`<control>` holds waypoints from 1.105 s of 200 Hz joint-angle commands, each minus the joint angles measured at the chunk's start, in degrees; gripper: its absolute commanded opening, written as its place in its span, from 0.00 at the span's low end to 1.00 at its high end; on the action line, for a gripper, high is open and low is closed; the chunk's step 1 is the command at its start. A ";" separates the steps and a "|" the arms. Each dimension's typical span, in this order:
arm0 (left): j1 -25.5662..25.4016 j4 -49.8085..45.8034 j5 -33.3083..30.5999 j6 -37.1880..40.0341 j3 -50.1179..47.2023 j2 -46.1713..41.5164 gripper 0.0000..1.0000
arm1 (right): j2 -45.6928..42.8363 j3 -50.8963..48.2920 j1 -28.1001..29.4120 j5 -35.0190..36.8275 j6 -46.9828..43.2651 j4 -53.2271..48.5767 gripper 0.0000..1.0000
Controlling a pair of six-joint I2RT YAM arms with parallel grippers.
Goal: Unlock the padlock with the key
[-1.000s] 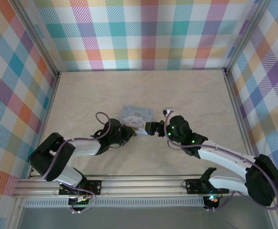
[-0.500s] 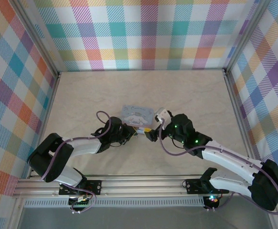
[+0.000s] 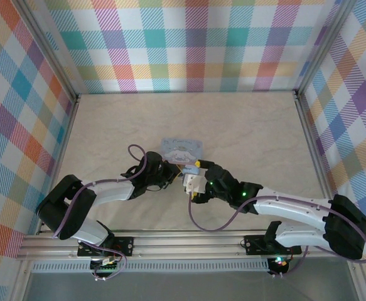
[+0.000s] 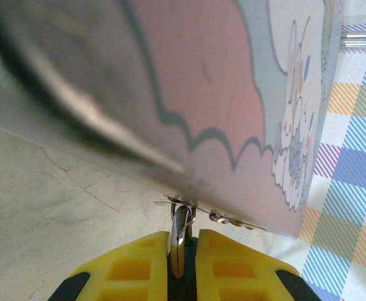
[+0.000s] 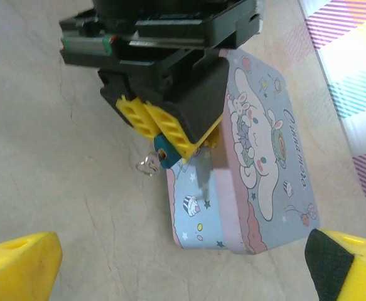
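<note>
While my left hand (image 3: 175, 174) is staying clamped at the near side of the pale blue tin (image 3: 181, 150), I am bringing the right hand (image 3: 194, 182) across. From above, it is now sitting just in front of the tin and close beside the left, having swung in from the tin's right side over the last second.

Through the left wrist camera, yellow fingers (image 4: 139, 263) are pinching a thin silvery piece (image 4: 179, 235) just under the tin's lower edge; whether that is shackle or key I am unable to tell.

Through the right wrist camera, the right hand (image 5: 183, 266) is hanging wide open and empty, facing the left hand (image 5: 161, 141). The teal padlock (image 5: 164, 155) is showing at those closed fingertips, right against the tin's near side, with a small wire ring (image 5: 147, 165) dangling beside it above the worktop (image 5: 57, 188). I am reading this as the approach to the key, with the lock not yet opened.
</note>
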 commanded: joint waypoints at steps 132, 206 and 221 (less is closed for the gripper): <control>-0.89 -0.04 0.40 -1.58 2.01 -1.89 0.00 | 11.57 -1.15 3.87 2.49 4.69 11.66 0.92; -0.89 -0.21 0.67 -1.95 2.01 -2.20 0.00 | 16.20 -0.64 3.81 2.93 8.97 15.82 0.69; -0.86 -0.20 0.68 -1.96 2.00 -2.18 0.00 | 16.98 -0.58 3.81 3.80 9.64 16.99 0.64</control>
